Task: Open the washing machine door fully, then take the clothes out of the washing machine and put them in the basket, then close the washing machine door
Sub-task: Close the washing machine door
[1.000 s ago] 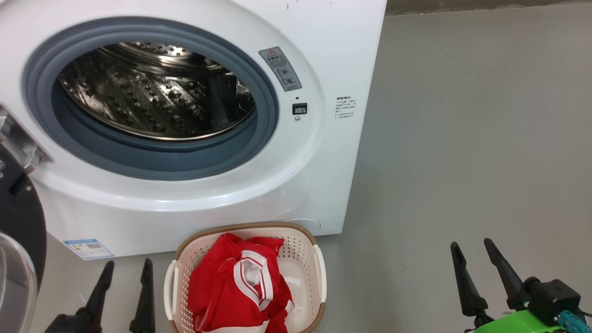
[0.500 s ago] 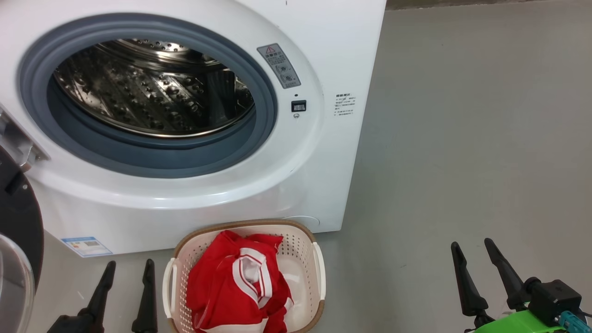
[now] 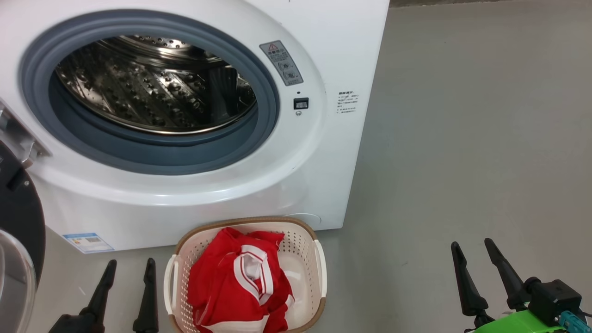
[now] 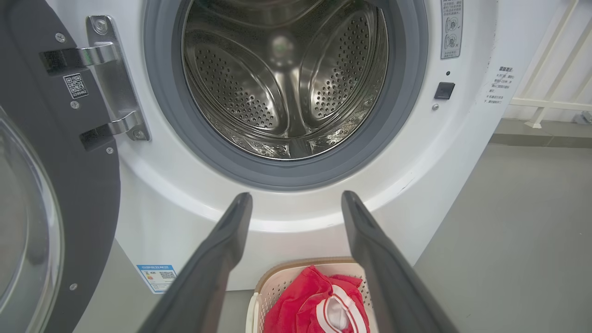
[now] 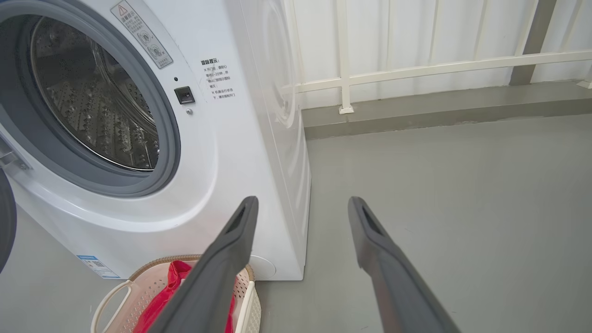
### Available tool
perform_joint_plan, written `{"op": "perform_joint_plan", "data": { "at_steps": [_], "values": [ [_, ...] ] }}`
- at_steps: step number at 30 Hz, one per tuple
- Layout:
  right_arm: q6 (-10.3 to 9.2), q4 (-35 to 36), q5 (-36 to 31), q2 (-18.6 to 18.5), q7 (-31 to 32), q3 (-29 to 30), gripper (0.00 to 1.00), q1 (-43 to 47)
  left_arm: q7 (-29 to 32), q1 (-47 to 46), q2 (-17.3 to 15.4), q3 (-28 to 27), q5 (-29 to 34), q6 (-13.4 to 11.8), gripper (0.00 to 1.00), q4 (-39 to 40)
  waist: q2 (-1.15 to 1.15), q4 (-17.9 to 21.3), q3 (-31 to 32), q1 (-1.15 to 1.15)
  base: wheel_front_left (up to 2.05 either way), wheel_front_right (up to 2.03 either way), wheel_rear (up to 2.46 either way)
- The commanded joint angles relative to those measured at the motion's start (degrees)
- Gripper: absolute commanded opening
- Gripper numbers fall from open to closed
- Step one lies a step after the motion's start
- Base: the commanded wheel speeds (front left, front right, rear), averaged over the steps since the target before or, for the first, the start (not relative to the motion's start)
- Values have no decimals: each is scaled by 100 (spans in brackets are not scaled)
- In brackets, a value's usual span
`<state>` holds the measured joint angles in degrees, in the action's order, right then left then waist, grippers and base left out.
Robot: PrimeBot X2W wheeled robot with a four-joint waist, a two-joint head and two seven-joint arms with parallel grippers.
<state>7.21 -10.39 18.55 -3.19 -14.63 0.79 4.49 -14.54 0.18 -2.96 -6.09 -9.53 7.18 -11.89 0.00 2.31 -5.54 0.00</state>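
The white washing machine (image 3: 323,55) stands with its steel drum (image 3: 152,88) bare inside the grey gasket. Its door (image 3: 18,222), black-rimmed with a glass porthole, hangs swung out at the far left on a metal hinge (image 4: 111,88). On the floor in front sits the cream basket (image 3: 305,259) holding the red clothes (image 3: 222,286) with white trim. My left gripper (image 3: 131,266) is open, low and just left of the basket. My right gripper (image 3: 472,246) is open too, well to the basket's right over bare floor. Both are empty.
Grey floor (image 3: 462,138) stretches to the right of the machine. A white railing (image 5: 416,69) and low kerb run behind it. A blue label (image 3: 88,242) marks the machine's lower left front.
The head view has shifted slightly, so the machine and basket sit a little higher. Both grippers stay open and still.
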Motion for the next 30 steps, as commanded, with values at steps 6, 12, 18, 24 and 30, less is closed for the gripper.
{"op": "perform_joint_plan", "data": {
  "at_steps": [6,12,18,24,30],
  "values": [
    [28,142,25,-52,-37,-125,100,-124,-46,-99,-48,-174,81,31,100,168,0,5,-7,0,-104,104,0],
    [28,148,21,-46,-37,-112,100,-154,-46,-115,-65,-176,80,31,100,192,0,10,-36,0,-165,160,4],
    [28,145,19,-41,-37,-101,100,-171,-46,-127,-74,-121,-19,31,100,280,0,7,-51,0,-157,151,6],
    [28,126,31,-35,-37,-118,100,-181,-46,-113,-96,-114,13,31,100,251,0,-1,-43,0,-82,82,0],
    [28,120,31,-32,-37,-119,100,-184,-46,-134,-86,-139,41,31,100,223,0,-13,-47,0,-10,10,0]
  ]
}}
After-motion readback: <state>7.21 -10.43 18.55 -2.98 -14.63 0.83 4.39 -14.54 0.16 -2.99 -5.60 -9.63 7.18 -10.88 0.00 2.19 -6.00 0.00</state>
